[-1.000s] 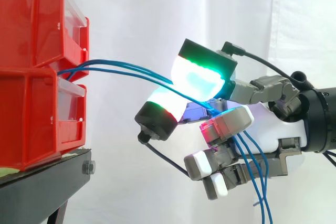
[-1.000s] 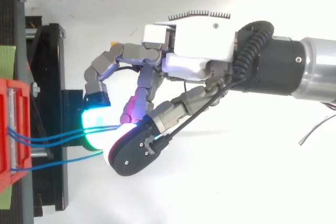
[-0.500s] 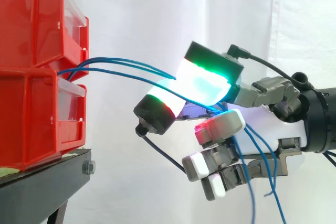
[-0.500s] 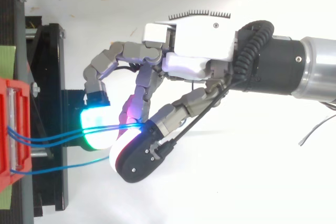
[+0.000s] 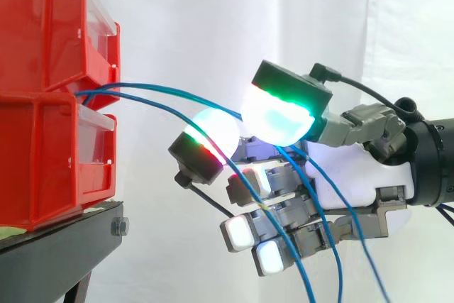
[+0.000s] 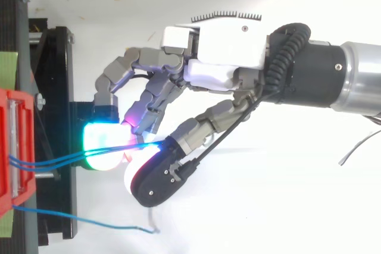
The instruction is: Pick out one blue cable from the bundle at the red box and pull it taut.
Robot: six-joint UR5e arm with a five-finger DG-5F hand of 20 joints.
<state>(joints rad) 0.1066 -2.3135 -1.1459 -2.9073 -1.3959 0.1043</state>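
Slipped loose since half a second ago, one blue cable (image 6: 89, 223) now droops from the red box (image 5: 42, 140), clear of the hand (image 6: 220, 57), whose thumb and green-glowing fingertip (image 6: 101, 147) we see pinching the other two blue cables (image 6: 53, 160); these run back to the box on its black stand (image 5: 57, 246)

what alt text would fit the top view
The hand pinches two blue cables between its glowing pads; they run left to the red box. A third blue cable trails loose from the box, its end clear of the hand.
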